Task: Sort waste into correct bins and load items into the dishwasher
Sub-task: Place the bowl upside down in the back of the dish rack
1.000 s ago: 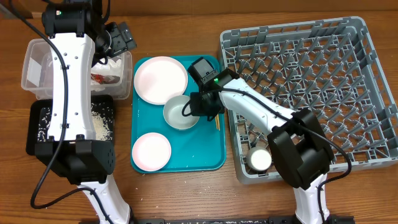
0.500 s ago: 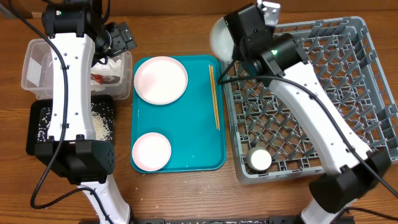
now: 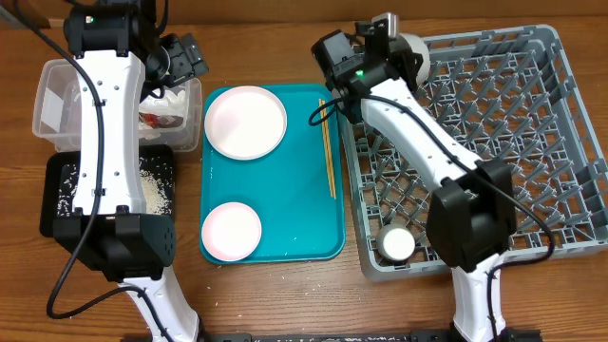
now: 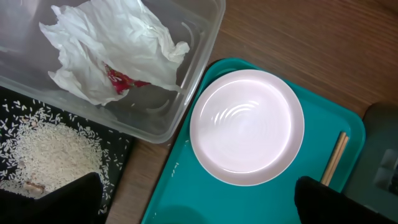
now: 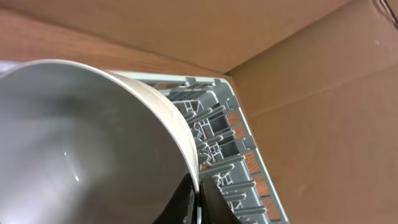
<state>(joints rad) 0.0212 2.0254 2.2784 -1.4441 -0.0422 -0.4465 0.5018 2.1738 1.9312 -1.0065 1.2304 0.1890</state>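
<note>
My right gripper is shut on the rim of a pale grey-green bowl and holds it on edge over the far left corner of the grey dish rack; overhead the bowl shows at the rack's back rim. A small white cup stands in the rack's near left corner. Two plates and two chopsticks lie on the teal tray. My left gripper is open above the tray's left edge. The napkin with red scrap lies in the clear tub. Rice lies in the black tray.
A few rice grains lie on the teal tray's left side. A cardboard wall stands behind the rack. Bare wooden table runs along the front.
My right arm lifted the grey-green bowl off the teal tray, swung it up and right, and now holds it over the rack's far left corner. The left arm has not moved.
</note>
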